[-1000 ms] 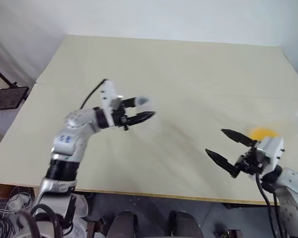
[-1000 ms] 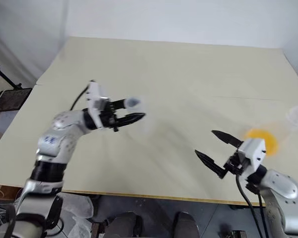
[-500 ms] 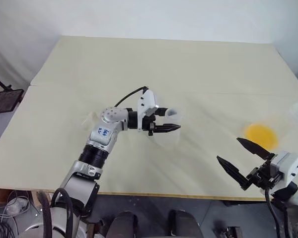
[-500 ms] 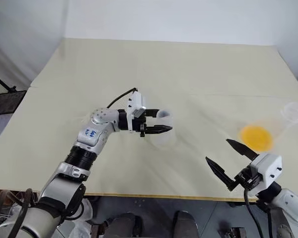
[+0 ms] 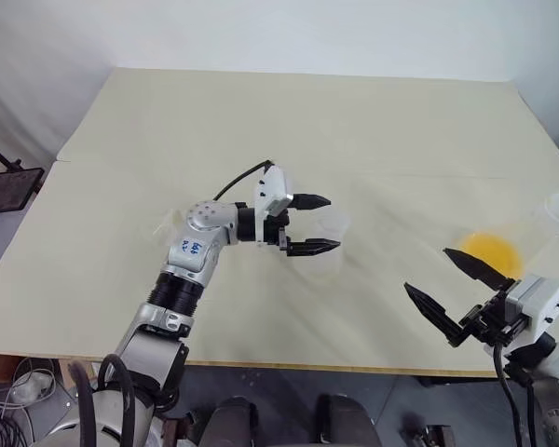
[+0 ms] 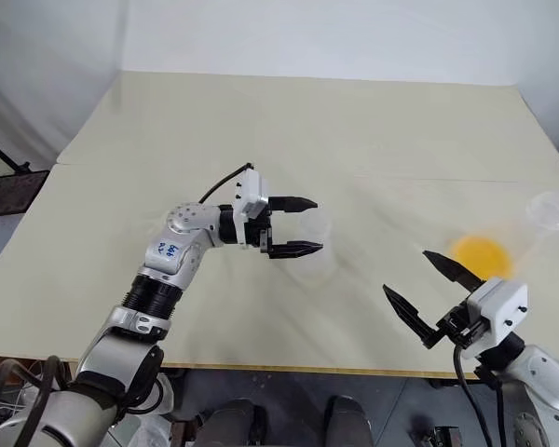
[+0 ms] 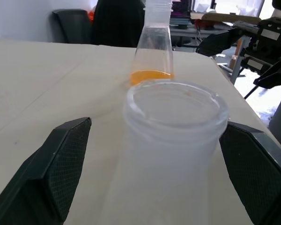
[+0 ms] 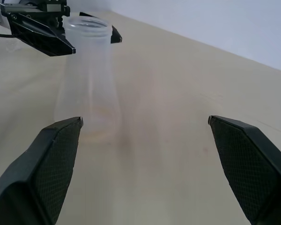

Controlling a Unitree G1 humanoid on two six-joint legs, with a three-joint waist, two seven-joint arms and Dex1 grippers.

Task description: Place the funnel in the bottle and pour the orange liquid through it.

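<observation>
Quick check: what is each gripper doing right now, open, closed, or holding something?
Left gripper: open, its fingers either side of the bottle, not gripping it.
Right gripper: open, holding nothing.

The bottle [image 7: 173,140] stands upright mid-table [image 5: 261,121], between the spread fingers of the left gripper [image 5: 319,224]. A flask [image 7: 153,56] holding the liquid [image 5: 490,250] is placed well to its right, just behind the right gripper [image 5: 452,291].

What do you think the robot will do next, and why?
Probably draw the left gripper back from the bottle. Its fingers are spread with gaps either side of the neck, and the bottle stands upright on the table, so it looks released.
</observation>
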